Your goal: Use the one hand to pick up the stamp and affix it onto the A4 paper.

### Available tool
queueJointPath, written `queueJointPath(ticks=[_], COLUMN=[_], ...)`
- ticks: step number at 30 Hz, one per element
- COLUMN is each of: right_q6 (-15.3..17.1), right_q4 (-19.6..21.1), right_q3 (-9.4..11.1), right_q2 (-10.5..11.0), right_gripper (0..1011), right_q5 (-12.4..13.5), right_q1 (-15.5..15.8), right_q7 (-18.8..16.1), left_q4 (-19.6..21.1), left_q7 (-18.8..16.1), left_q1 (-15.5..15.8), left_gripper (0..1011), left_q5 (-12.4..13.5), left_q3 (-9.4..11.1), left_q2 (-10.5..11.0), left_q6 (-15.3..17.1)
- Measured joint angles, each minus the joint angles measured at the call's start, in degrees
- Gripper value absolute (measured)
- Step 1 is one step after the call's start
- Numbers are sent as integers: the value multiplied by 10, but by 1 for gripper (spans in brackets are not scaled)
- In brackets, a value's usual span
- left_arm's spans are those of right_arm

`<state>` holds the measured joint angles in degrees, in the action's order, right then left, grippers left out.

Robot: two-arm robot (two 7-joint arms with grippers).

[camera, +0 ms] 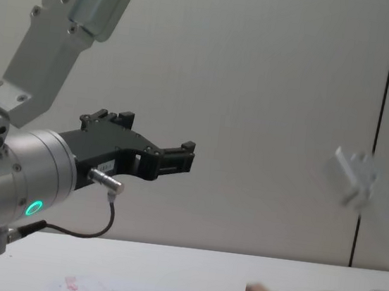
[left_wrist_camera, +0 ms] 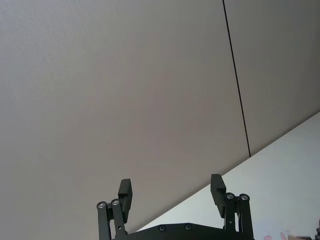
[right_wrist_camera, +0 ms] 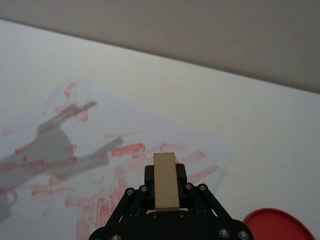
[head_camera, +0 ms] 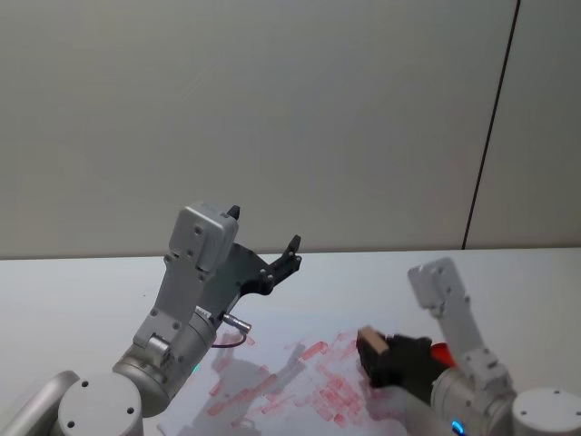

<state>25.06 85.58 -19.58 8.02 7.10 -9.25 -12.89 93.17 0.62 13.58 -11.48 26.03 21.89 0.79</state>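
right gripper point(right_wrist_camera: 165, 192) clamped on stamp point(right_wrist_camera: 165, 180) over A4 paper point(right_wrist_camera: 165, 125) | red disc point(right_wrist_camera: 274, 224) beside it | left gripper point(left_wrist_camera: 171, 186) raised, jaws apart

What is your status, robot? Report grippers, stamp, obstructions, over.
Left gripper open, raised, idle. Right gripper shut on the stamp, over the A4 paper, already inked. Red disc off to one side, not in the path.

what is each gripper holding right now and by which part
The right gripper pinches the stamp by its side faces, its front end sticking out. The left gripper is open and empty.
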Motion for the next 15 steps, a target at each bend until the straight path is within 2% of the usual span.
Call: queueJointPath(ticks=[10,15], right_q6=[1,4], right_q4=[78,111], right_q3=[26,45], right_q2=[13,29], right_gripper=[219,219], right_q5=[61,89], right_q1=[10,24], right_q7=[31,56], left_q4=[0,0], left_q7=[0,0], left_q1=[0,0], left_gripper=[1001,1001], left_q5=[0,0], left_q3=[0,0], left_q2=[0,0], left_q6=[0,0])
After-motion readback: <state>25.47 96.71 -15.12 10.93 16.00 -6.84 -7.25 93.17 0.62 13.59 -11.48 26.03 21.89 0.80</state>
